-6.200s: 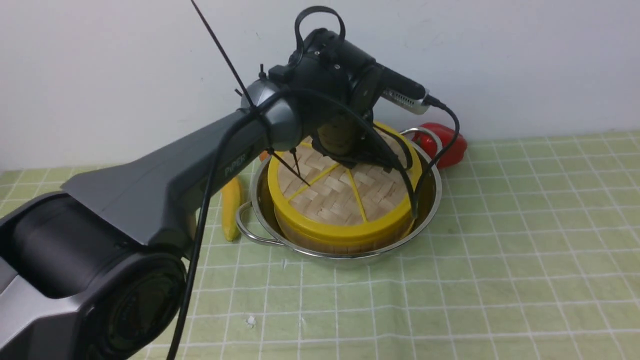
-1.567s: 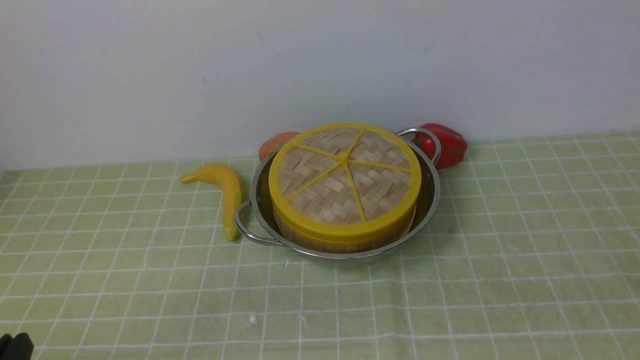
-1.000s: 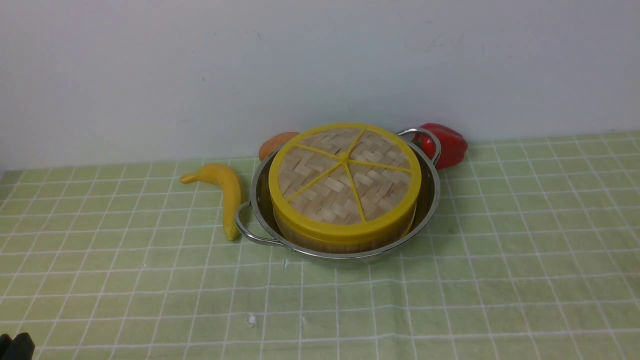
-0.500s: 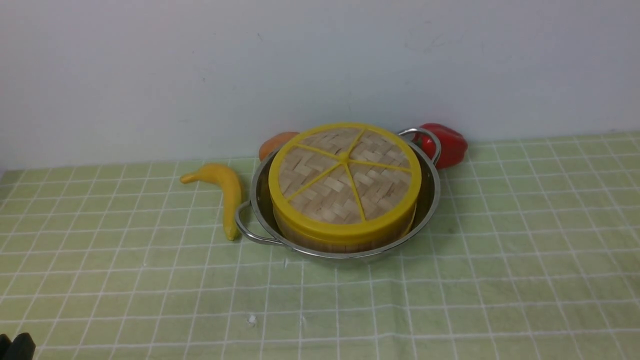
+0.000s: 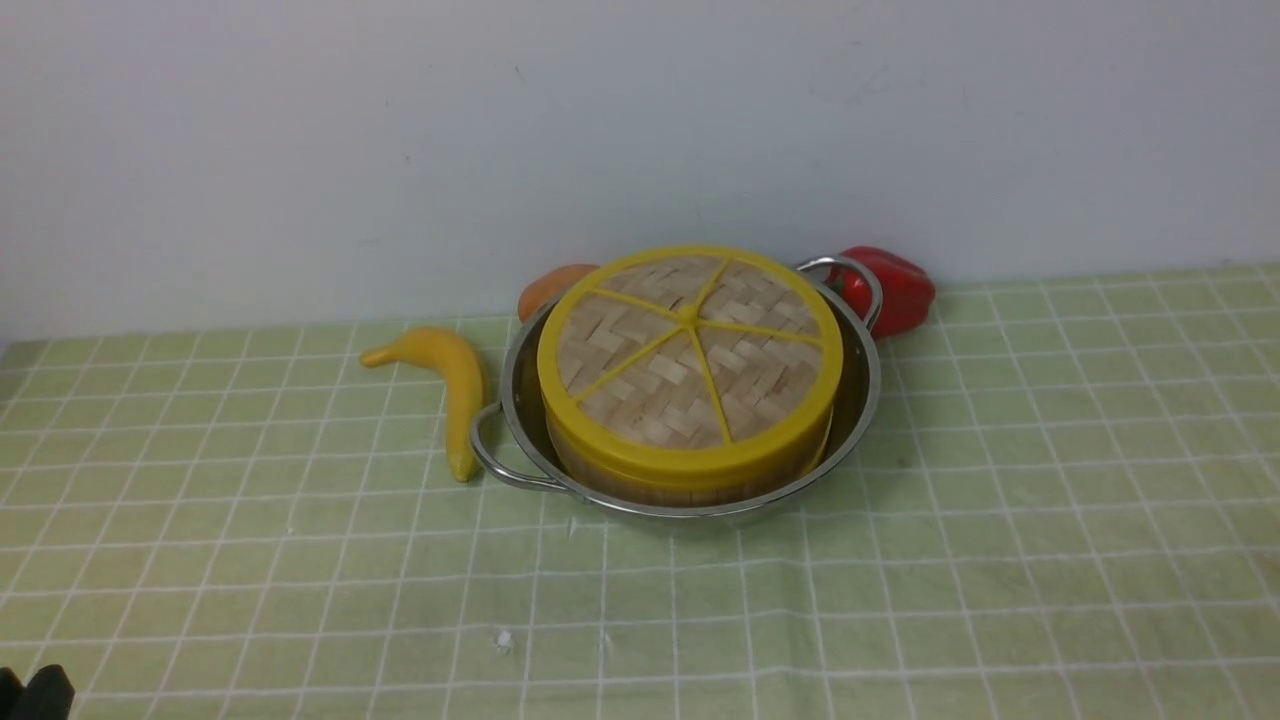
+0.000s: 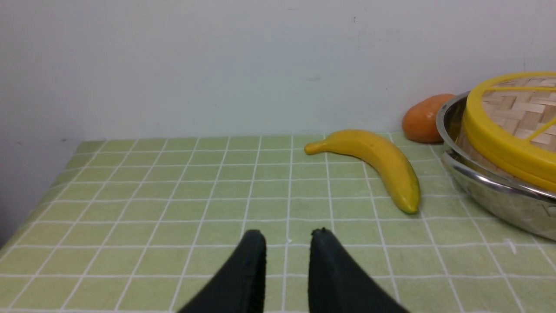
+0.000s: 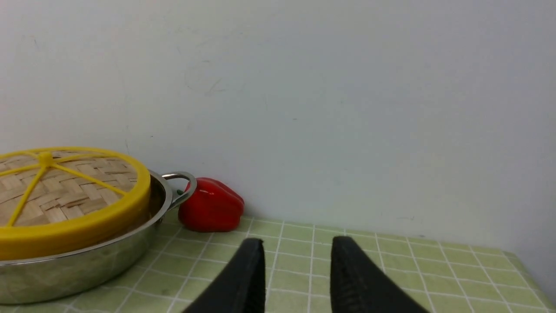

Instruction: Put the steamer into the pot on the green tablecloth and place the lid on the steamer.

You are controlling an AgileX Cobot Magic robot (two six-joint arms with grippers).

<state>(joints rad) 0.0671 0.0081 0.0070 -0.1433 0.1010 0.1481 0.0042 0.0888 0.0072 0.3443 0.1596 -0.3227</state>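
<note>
The lid [image 5: 690, 350], a woven disc with a yellow rim and spokes, lies flat on the steamer [image 5: 650, 488]. Only the steamer's bamboo side wall shows under it; its contents are hidden. The steamer sits inside the steel pot [image 5: 862, 400] on the green tablecloth [image 5: 1000, 570]. My left gripper [image 6: 286, 237] is open and empty, low over the cloth, well back from the pot [image 6: 491, 191] and the lid [image 6: 508, 143]. My right gripper [image 7: 297, 245] is open and empty, on the other side of the pot [image 7: 87, 261] and lid [image 7: 74, 226].
A yellow banana [image 5: 455, 385] lies just left of the pot's left handle. An orange fruit [image 5: 548, 288] and a red pepper [image 5: 895, 285] sit behind the pot against the white wall. The cloth's left edge [image 6: 30, 208] shows in the left wrist view.
Six seconds ago my left arm reached over the lid; now it is withdrawn to the front-left corner. Over the last 1.6 seconds nothing has visibly moved.
</note>
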